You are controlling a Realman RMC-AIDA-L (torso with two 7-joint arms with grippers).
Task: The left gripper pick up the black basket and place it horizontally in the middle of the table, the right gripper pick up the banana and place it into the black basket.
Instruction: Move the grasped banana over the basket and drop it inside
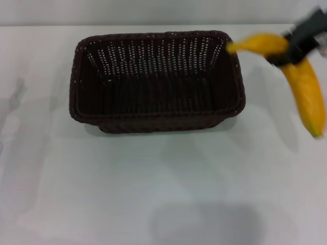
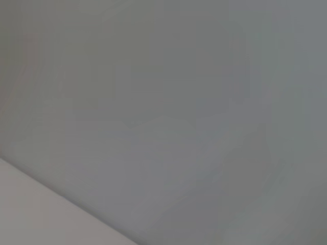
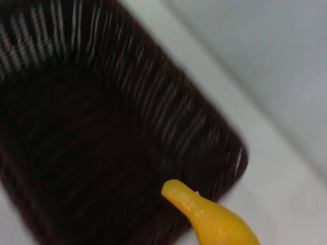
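Note:
The black basket (image 1: pixel 156 81) lies lengthwise across the middle of the white table (image 1: pixel 163 194), open side up and empty. My right gripper (image 1: pixel 292 50) is at the upper right, shut on the yellow banana (image 1: pixel 304 87) near its bend and holding it in the air just right of the basket's right rim. One end of the banana reaches over that rim; the other hangs down to the right. The right wrist view shows the banana's end (image 3: pixel 209 217) above the basket's inside (image 3: pixel 92 132). The left gripper is out of view.
The left wrist view shows only a plain grey surface (image 2: pixel 163 112) and a paler one at the lower left. The table's far edge (image 1: pixel 153 25) runs just behind the basket. Bare tabletop lies in front of and to the left of the basket.

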